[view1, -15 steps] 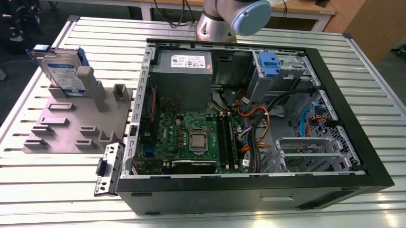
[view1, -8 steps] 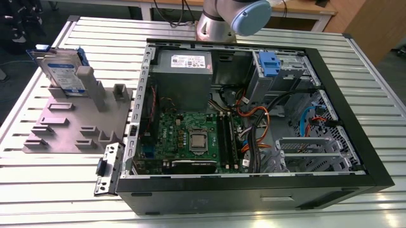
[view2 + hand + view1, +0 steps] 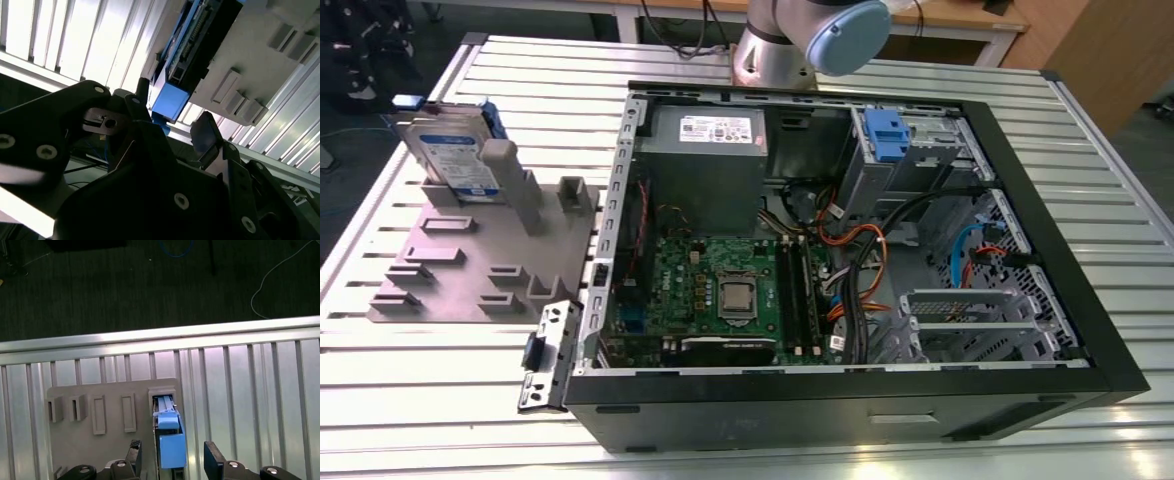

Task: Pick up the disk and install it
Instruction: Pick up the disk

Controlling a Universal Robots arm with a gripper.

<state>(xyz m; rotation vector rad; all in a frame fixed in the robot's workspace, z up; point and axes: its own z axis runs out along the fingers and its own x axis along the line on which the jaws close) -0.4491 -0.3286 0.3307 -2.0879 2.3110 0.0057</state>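
Note:
The disk (image 3: 454,150) stands on edge in a slot of the grey holder (image 3: 467,270) at the exterior view's left, its white-and-blue label facing out. In the first wrist view I look down on the disk's (image 3: 171,442) blue carrier end. My gripper (image 3: 172,459) is open above it, one dark finger (image 3: 134,451) on each side and a gap between each finger and the carrier. In the second wrist view the disk (image 3: 197,35) and its blue end sit just beyond my gripper (image 3: 172,114), between the fingertips (image 3: 205,132).
An open computer case (image 3: 1067,250) lies at the exterior view's right, with a motherboard (image 3: 720,285), a grey power supply box (image 3: 704,135), loose cables and a drive bay with a blue clip (image 3: 887,135). The slatted metal table (image 3: 400,360) ends near the holder. The arm's base (image 3: 781,50) stands behind the case.

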